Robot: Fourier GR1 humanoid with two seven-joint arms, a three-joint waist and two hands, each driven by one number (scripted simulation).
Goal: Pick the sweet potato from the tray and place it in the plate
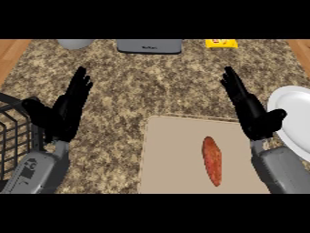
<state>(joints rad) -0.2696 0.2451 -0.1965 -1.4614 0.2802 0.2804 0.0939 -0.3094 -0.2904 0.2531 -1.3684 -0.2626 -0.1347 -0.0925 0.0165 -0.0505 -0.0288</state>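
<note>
An orange-red sweet potato [212,160] lies lengthwise on the beige tray [171,154] at the lower middle of the counter. A white plate [305,123] sits at the right edge, just right of the tray. My right hand [250,111] is open with straight fingers pointing away, above the tray's far right corner and close beside the plate's left rim. It holds nothing. My left hand [67,109] is open as well, fingers up, over the counter left of the tray.
A black wire basket [3,136] stands at the lower left, next to my left forearm. At the far edge are a grey bowl [75,43], a dark grey box [149,46] and a yellow packet [222,43].
</note>
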